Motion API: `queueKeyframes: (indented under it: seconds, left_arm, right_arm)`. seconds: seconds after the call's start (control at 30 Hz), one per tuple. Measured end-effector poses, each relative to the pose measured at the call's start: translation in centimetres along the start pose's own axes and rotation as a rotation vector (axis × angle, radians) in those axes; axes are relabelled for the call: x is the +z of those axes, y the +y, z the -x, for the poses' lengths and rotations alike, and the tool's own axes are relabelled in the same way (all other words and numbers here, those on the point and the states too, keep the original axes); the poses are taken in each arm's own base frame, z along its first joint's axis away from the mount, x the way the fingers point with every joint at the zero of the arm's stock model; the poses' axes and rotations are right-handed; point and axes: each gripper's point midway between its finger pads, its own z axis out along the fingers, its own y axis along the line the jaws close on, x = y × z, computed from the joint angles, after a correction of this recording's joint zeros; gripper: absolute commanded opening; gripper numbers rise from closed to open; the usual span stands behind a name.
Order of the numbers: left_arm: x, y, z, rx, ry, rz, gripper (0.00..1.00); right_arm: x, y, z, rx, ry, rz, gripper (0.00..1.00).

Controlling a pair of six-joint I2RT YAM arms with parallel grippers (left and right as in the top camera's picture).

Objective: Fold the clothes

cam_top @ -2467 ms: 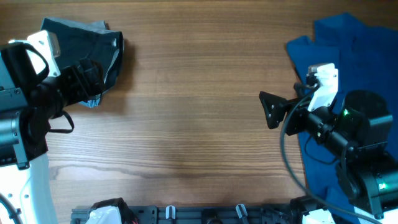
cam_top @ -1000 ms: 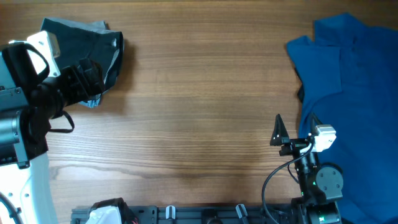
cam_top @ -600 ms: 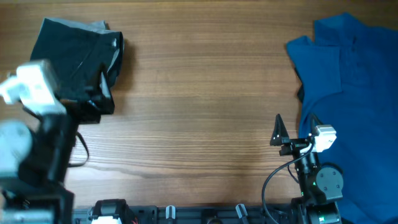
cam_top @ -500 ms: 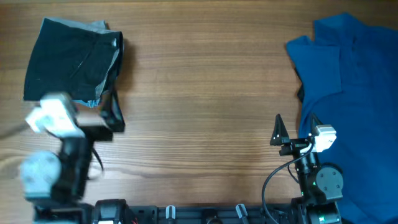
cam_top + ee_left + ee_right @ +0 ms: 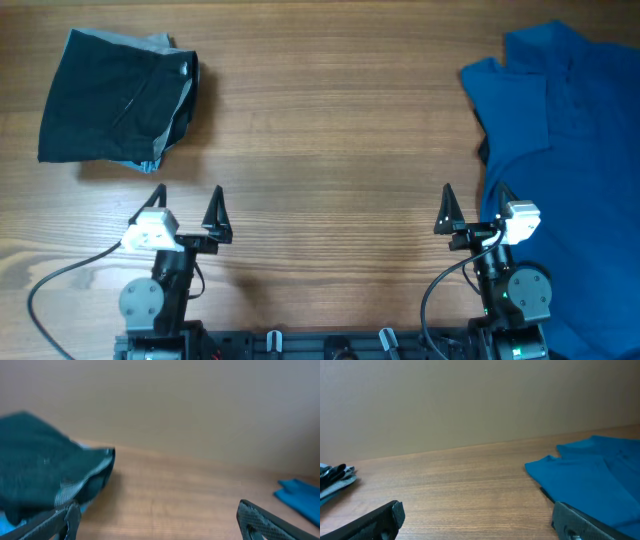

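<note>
Overhead: your left gripper (image 5: 187, 203) and right gripper (image 5: 474, 205) both stand spread, holding nothing; the blue shirt (image 5: 560, 150) lies unfolded at far right.
Left wrist: the folded dark garment (image 5: 35, 480) is close ahead; a stray reach could undo it.
Right wrist: the shirt's near edge looks layered; a deep pinch may bunch it.

Overhead cam looks straight down on my whole table (image 5: 330, 120). Both wrist cams sit low facing the wall (image 5: 470, 400), sharing the blue shirt (image 5: 590, 480) and dark clothes (image 5: 30, 475).

Wooden table (image 5: 320, 150) before a plain beige wall (image 5: 470, 400).
</note>
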Motion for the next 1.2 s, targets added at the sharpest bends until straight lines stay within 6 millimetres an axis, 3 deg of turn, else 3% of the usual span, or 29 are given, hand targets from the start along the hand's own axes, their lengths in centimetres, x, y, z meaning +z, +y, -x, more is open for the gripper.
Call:
queueKeyframes:
  seconds: [0.07, 1.2]
  left_arm:
    - [0.17, 0.46, -2.51, -0.011, 0.069, 0.008, 1.0]
    - [0.17, 0.42, -2.48, -0.013, 0.068, 0.006, 1.0]
  right_arm:
    - [0.0, 0.0, 0.0, 0.0, 0.0, 0.0, 1.0]
    - [0.0, -0.01, -0.02, 0.0, 0.001, -0.001, 1.0]
